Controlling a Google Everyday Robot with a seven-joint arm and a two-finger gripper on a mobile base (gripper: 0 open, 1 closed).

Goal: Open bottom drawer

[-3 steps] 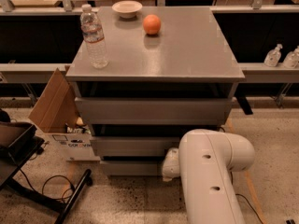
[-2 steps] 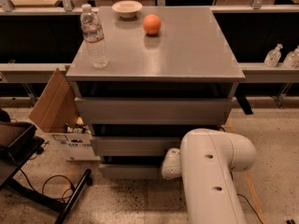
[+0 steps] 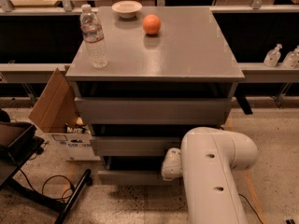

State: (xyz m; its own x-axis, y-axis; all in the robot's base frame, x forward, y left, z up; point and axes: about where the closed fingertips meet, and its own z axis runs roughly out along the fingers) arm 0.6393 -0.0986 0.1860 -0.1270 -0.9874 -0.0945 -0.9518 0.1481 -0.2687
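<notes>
We see the bottom drawer (image 3: 133, 176) as the lowest front of the grey bench (image 3: 187, 45), just under the middle drawer (image 3: 135, 146). Our tool (image 3: 171, 164) sits low on the bench's right side, at that bottom front, ahead of the white arm (image 3: 210, 181). We cannot tell whether it is apart or together.

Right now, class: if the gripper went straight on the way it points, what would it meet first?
Most likely the bottom drawer: the gripper sits low at the end of the white arm, pointing toward that drawer's front, below the middle drawer. Depth is unclear, so it may already touch.
</notes>
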